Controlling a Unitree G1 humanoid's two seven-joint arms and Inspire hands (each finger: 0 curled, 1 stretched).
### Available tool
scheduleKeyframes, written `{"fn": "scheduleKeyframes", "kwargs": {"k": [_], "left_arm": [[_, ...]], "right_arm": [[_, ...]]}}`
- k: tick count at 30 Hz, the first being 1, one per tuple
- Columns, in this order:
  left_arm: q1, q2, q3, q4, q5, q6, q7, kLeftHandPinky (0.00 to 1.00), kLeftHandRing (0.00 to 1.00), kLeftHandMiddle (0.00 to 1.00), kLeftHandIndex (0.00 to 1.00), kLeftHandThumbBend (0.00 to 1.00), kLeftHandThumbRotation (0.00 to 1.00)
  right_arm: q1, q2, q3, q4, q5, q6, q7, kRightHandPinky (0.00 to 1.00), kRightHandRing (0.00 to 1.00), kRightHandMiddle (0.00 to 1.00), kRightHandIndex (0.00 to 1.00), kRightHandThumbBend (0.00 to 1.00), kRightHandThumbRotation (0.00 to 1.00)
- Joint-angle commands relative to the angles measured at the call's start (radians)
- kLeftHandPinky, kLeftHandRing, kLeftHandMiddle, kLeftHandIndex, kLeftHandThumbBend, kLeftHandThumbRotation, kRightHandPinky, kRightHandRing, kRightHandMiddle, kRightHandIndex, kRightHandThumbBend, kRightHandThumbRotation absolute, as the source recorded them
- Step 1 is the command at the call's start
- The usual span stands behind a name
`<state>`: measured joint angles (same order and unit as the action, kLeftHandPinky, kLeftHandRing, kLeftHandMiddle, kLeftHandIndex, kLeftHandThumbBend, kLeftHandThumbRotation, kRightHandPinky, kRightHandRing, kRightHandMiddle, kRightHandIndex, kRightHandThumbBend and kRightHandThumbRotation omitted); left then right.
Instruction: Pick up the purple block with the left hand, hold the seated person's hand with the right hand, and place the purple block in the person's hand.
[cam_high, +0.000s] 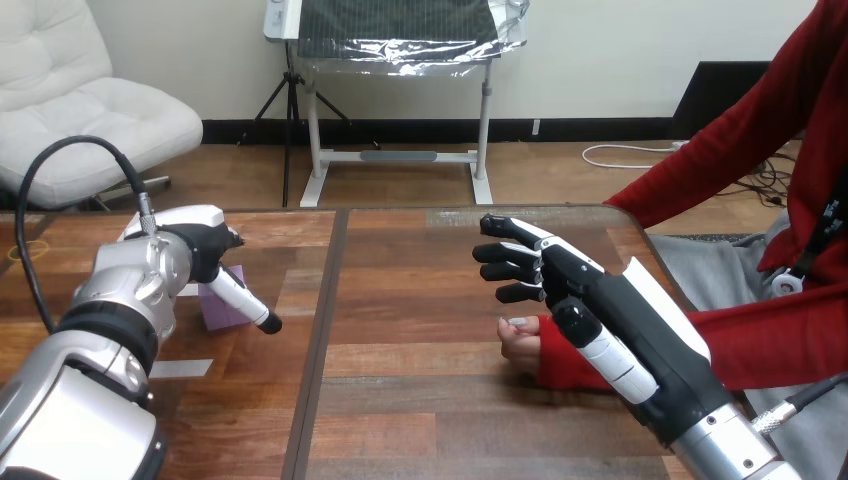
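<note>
The purple block (228, 306) sits on the wooden table (420, 400), half-hidden behind the left hand (205, 250); whether that hand grips it, I cannot tell. Well right of the block, the right hand (620, 312), spread wide, hangs over the person's hand (520, 346).

Robot lab setup: silver robot arms (95, 330) over wooden table (420, 390), person (770, 335) seated beside.

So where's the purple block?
In the head view the purple block stands on the table at the left, right by the left robot hand, which partly hides it.
</note>
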<state>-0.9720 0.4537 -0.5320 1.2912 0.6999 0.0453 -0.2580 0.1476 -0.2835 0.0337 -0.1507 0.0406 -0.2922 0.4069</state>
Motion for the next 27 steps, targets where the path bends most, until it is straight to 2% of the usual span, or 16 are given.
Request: {"fn": "scheduleKeyframes", "kwargs": {"k": [1,13,27], "left_arm": [[-0.066,0.015,0.007,-0.004,0.0,-0.006,0.036,0.85,0.97,0.97,0.94,1.0,0.4],[-0.061,0.018,0.008,0.002,-0.002,-0.016,0.051,0.92,0.98,0.98,0.94,1.0,0.39],[-0.053,0.008,0.016,0.014,-0.018,-0.018,0.009,0.97,0.99,0.99,0.96,1.0,0.4]], "right_arm": [[-0.042,-0.014,-0.021,-0.046,0.006,0.002,-0.012,0.78,0.83,0.84,0.89,1.0,1.0],[-0.046,-0.012,-0.02,-0.043,0.006,-0.004,-0.008,0.77,0.83,0.85,0.89,1.0,1.0],[-0.042,-0.015,-0.021,-0.045,0.01,-0.008,-0.004,0.77,0.83,0.85,0.89,1.0,1.0]]}}
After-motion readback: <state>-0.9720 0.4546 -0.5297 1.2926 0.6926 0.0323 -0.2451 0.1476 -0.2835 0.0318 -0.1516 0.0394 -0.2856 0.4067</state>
